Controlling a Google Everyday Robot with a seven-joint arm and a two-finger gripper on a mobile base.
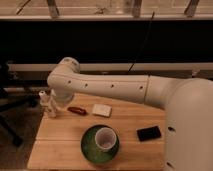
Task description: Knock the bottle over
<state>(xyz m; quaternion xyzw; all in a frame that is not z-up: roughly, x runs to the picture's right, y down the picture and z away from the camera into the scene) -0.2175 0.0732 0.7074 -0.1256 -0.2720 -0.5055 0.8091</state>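
- Wooden table [125, 125] stands before a dark wall with a pale rail.
- 1 bottle [44, 98] stands upright at the table's far left corner, white cap on, contents not discernible.
- Gripper [52, 109] sits high just beside the bottle, probably touching it; a sideways push seems intended.
- Green saucer [89, 148] holds 1 white cup [105, 138], which looks empty.
- Red object [77, 110], white pad [102, 110] and black device [149, 133] lie well apart from the bottle.
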